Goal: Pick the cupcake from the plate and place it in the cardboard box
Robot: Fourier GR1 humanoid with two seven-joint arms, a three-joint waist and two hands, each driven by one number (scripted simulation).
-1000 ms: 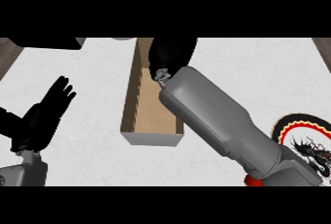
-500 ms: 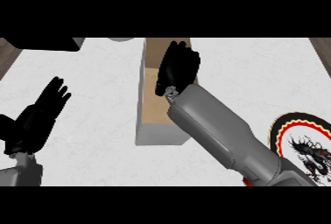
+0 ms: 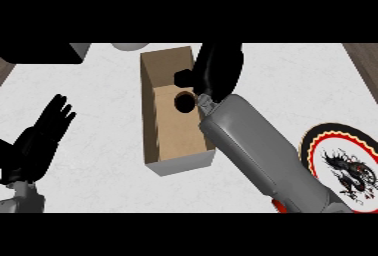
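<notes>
**Right hand over the open box, cupcake inside**

The right hand [image 3: 218, 67] hung over the far right part of the cardboard box [image 3: 173, 125], its grey forearm crossing the box's right wall from the lower right. Its fingers pointed away up the view, and whether they curled round anything could not be told. The cupcake itself showed as a dark round thing on the box floor under the wrist. The plate [image 3: 341, 167], with its red and black rim and dark dragon figure, sat at the right edge, partly covered by the forearm. The left hand [image 3: 40, 142] rested open at the left edge, fingers up, well apart from the box. A pale rounded object [image 3: 133, 46] and a black block [image 3: 40, 52] lay along the far edge.
</notes>
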